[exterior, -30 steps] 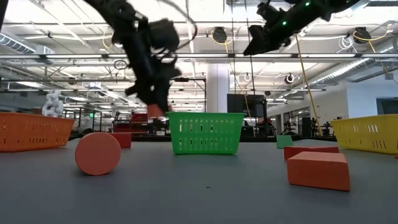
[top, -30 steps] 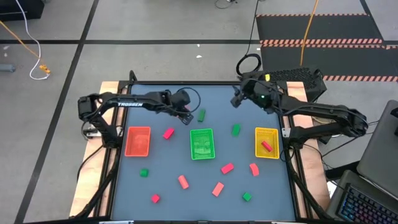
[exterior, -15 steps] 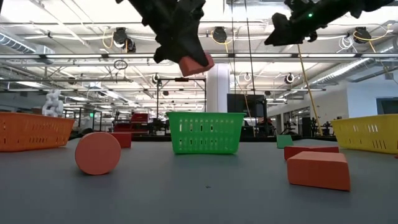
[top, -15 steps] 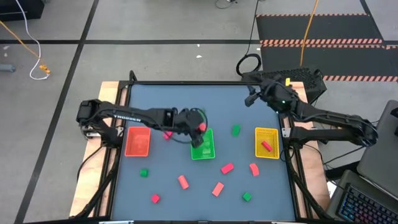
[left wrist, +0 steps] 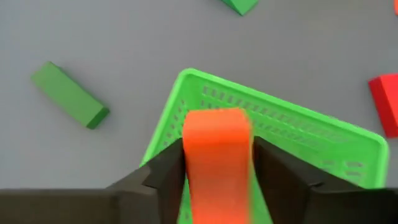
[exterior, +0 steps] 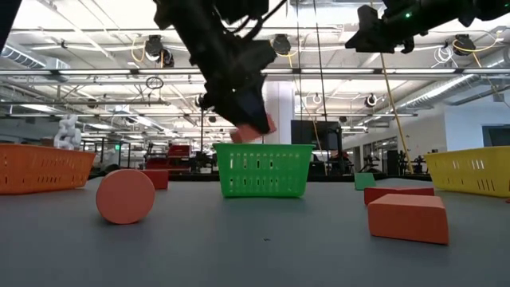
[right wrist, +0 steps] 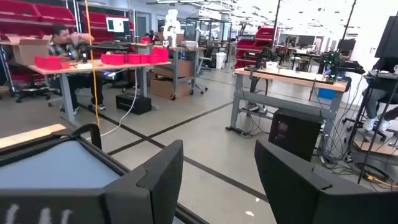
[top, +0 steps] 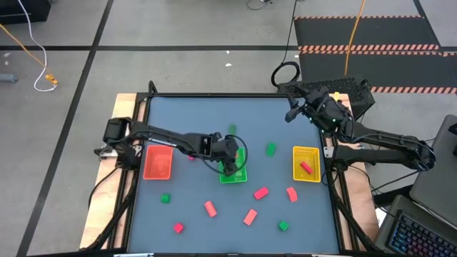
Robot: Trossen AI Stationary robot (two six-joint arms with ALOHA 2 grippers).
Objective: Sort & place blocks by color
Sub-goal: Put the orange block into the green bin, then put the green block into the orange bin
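Orange block sits clamped in the left pincer, above the green tray at the counter's centre. Right pincer waits wide at 1 o'clock, gripping nothing.

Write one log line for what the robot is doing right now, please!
left gripper: shut on orange block | position: above green tray | right gripper: open, empty, raised at the table's far right corner
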